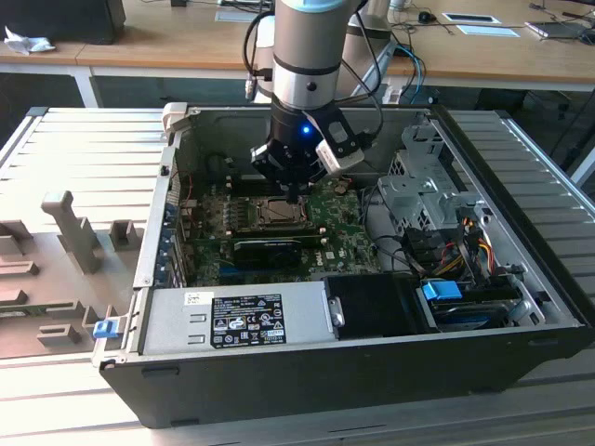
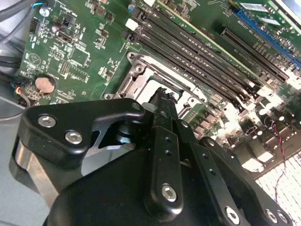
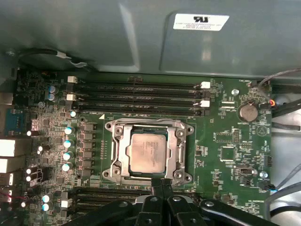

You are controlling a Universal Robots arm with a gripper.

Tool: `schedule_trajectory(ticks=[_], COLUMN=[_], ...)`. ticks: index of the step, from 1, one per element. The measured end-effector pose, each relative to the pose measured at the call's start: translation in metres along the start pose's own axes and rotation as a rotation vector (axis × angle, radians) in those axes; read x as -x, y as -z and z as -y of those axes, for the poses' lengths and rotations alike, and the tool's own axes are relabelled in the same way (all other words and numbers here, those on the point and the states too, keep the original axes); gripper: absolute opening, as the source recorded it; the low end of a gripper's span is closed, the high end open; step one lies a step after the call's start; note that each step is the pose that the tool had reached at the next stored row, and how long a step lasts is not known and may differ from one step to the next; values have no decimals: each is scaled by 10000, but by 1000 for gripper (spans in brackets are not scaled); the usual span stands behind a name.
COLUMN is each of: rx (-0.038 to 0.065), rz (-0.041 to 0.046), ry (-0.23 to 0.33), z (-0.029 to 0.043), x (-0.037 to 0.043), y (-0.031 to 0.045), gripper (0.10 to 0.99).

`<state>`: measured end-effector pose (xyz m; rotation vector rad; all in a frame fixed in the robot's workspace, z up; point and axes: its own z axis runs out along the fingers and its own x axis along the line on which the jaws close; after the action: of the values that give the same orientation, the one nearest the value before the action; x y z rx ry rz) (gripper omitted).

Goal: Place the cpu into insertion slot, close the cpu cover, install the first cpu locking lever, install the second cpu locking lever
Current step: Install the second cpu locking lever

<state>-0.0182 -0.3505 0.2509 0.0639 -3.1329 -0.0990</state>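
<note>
The cpu (image 3: pixel 148 151), a silvery-grey square chip, lies flat inside the insertion slot (image 3: pixel 108 173) on the green board. The cpu cover (image 3: pixel 178 153), a metal frame with a square window, lies down around the chip. My gripper (image 3: pixel 162 182) is shut with nothing between its fingers, and its tips hover at the edge of the socket frame, beside the chip. In the second wrist view the joined fingertips (image 2: pixel 162 96) sit over the cover (image 2: pixel 136 77). In the exterior view the gripper (image 1: pixel 296 193) hangs just above the cpu (image 1: pixel 279 212). The locking levers cannot be told apart from the frame.
Black memory slots (image 3: pixel 136 94) run along both sides of the socket. A long black card (image 1: pixel 270 246), a power supply (image 1: pixel 237 316), a drive cage (image 1: pixel 423 186) and loose cables (image 1: pixel 456 242) crowd the case. A coin cell (image 3: pixel 248 112) sits on the board.
</note>
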Motion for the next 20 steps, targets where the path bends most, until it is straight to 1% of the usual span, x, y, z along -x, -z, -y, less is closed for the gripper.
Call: schedule_trajectory(ticks=[2,3,4,6,9,11,12,14,15,17,18,20], rx=[52,176,288,356,378,378,378,394,419,436,437,436], rz=[2,7,10,9,4,3,2,3,4,3,4,3], ry=[5,12,30,85,157,172,179,189,198,205,207,209], z=[26,63,85,105,191,229,249,272,277,279,281,283], x=[-2,-7,-28,-63,-110,-139,-170,-218,-272,-335,-342,-343], y=[-26,-45,-60,-84,-106,-109,-111,-120,-140,-189,-228,-265], gripper=[106,106,106,106,106,106,106,106,106,106,106,106])
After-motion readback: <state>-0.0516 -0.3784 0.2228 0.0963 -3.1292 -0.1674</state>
